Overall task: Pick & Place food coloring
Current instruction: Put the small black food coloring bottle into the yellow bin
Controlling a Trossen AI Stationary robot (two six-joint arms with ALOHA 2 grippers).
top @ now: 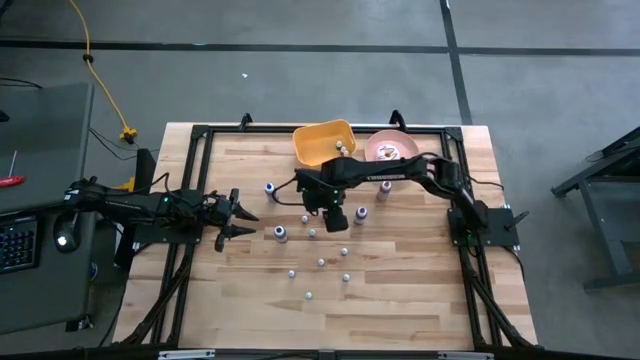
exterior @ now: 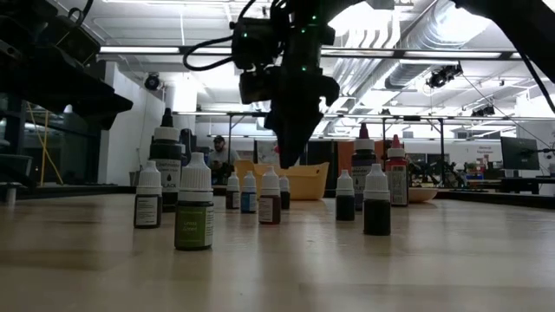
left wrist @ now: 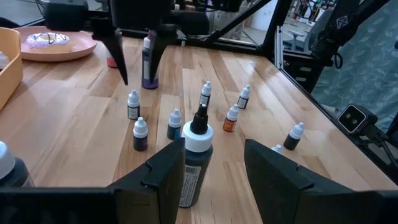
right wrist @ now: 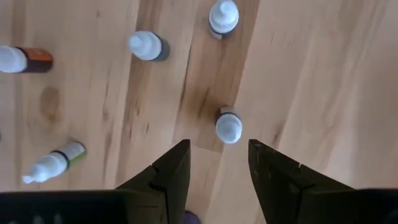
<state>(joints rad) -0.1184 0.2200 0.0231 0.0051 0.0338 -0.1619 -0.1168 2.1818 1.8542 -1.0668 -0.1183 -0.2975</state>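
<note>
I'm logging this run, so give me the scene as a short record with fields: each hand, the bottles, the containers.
Left hand: open, low at the table's left, a black-tipped bottle just ahead of it
Right hand: open, pointing down above a small white-capped bottle
Food coloring: bottles standing scattered mid-table
Yellow bin: far edge
Pink plate: beside bin

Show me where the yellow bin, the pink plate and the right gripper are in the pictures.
yellow bin (top: 318,136), high view, on its bare inner floor.
pink plate (top: 396,139), high view, on its far rim.
right gripper (right wrist: 218,163), right wrist view, midway between its open fingertips, above a white-capped bottle (right wrist: 229,126).
</note>
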